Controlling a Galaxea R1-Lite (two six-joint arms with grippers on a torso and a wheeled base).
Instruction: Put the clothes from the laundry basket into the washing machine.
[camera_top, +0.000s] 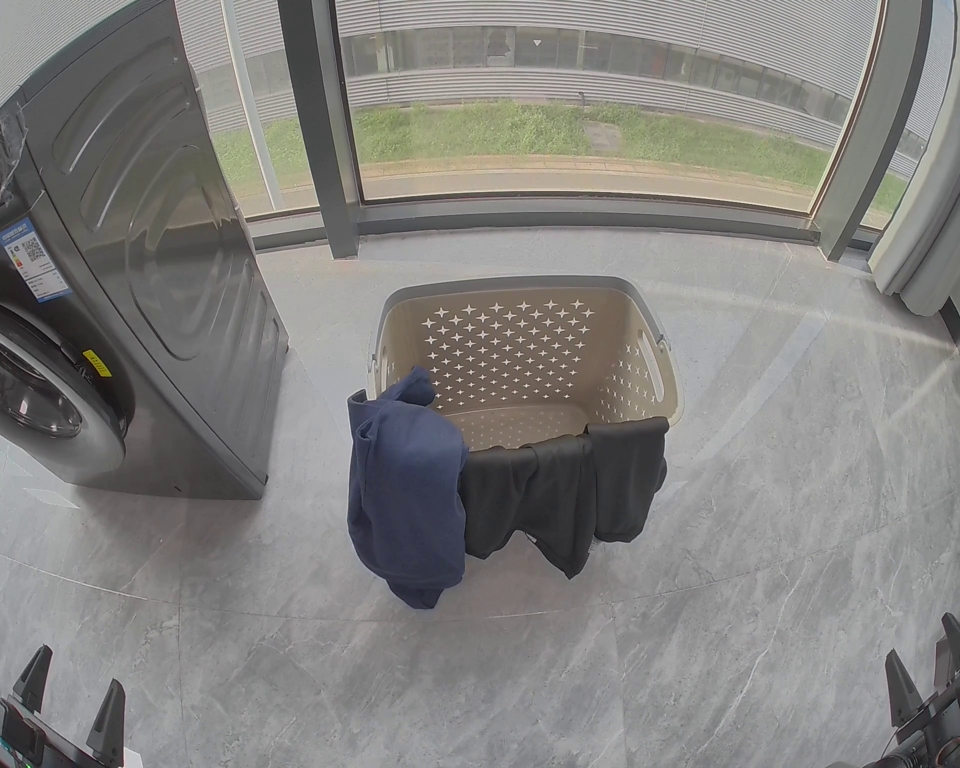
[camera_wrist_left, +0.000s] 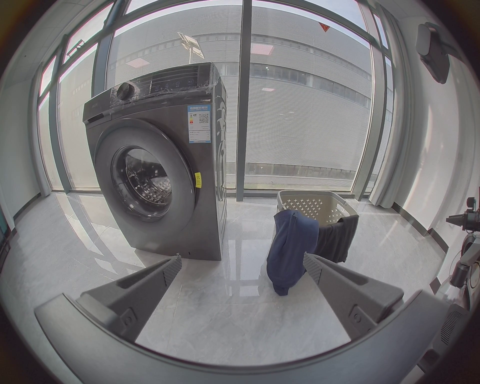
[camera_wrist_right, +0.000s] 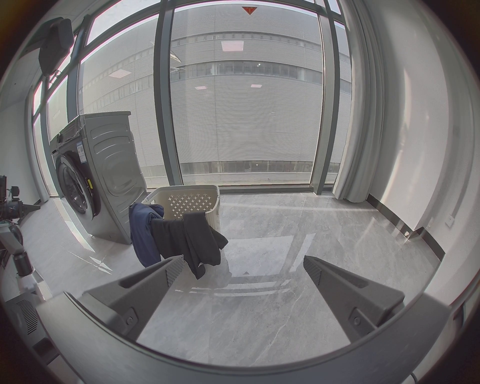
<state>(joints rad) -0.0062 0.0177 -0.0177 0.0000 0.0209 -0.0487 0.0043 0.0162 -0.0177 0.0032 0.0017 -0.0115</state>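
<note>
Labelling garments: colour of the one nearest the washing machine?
The garment is navy blue; head view shows it best.

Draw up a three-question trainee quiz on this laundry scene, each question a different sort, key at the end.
1. True or false: the navy blue cloth garment lies wholly inside the beige perforated plastic laundry basket.
2. Pick one. The round door of the dark grey front-loading washing machine is: A shut; B swung wide open; C lying on the floor.
3. Fill the gap: the left claw and the right claw are both ____ and hold nothing.

Key
1. False: it hangs over the basket's near rim, beside the black cloth garment.
2. A.
3. open.
</note>
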